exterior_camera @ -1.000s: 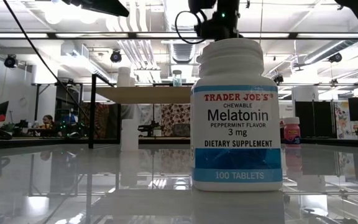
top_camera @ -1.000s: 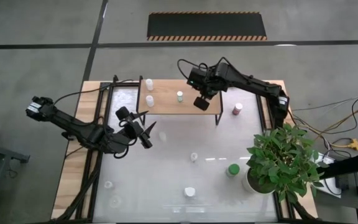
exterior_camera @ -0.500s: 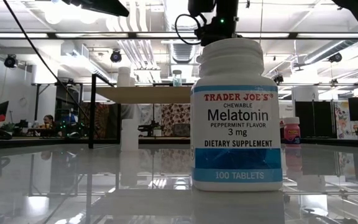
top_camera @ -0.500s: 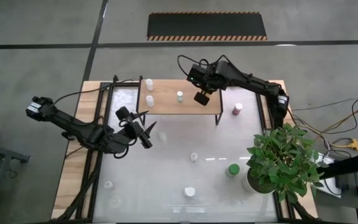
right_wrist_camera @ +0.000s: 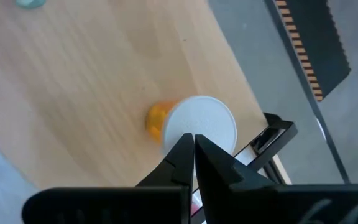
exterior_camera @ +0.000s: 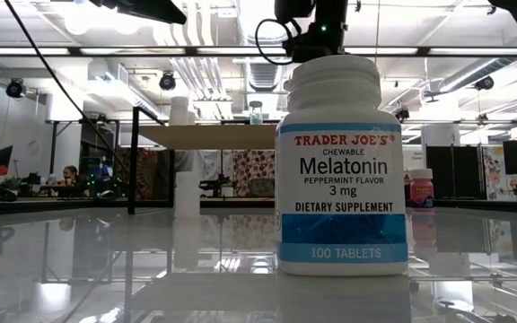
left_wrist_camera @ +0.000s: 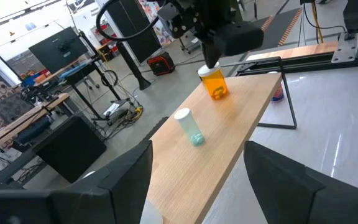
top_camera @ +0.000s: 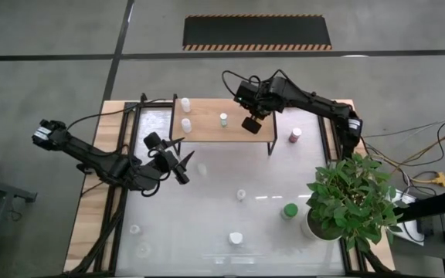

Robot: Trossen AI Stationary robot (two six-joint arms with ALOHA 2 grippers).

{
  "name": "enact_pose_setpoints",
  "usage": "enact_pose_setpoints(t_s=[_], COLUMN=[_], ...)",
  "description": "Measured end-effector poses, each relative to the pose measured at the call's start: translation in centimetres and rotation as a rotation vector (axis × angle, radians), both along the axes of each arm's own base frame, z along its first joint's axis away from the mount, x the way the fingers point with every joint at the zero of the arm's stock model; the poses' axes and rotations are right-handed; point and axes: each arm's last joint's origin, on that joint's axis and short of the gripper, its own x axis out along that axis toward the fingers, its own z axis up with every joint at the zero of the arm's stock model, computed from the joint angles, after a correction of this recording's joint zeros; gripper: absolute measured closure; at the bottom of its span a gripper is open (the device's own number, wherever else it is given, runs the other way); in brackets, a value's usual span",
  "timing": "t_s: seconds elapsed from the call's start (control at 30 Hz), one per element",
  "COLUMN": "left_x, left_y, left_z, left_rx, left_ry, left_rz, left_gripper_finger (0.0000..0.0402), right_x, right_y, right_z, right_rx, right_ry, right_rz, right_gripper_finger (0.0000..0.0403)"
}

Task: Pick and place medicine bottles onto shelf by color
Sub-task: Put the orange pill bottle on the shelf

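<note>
Honestly, we're nervous: our right gripper (right_wrist_camera: 194, 144) hangs right above the orange bottle (left_wrist_camera: 215, 83) standing on the shelf (left_wrist_camera: 229, 143), fingers pinched shut on nothing. Dipping lower could clip the cap and tip it.

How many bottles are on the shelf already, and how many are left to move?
Done: four stand on the light-wood shelf, three small pale bottles and the orange bottle. In hand: nothing. The right gripper hangs shut just above the orange bottle, and the left gripper waits open over the glossy white tabletop. Left: the pink-maroon bottle, the green-capped bottle and about four pale ones.
</note>
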Motion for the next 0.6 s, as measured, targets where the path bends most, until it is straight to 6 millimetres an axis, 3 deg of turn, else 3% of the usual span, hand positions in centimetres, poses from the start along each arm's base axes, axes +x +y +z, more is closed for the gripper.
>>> enact_pose_setpoints(t_s=[0.6], left_x=[0.0], left_y=[0.0], left_z=[0.0], left_rx=[-0.001], left_ry=[-0.002], left_rz=[0.000], left_gripper_finger=[0.0166], right_x=[0.2], right_y=[-1.6], right_z=[-0.5], right_rx=[-0.113], right_ry=[0.004], right_rz=[-0.016], right_gripper_finger=[0.0392])
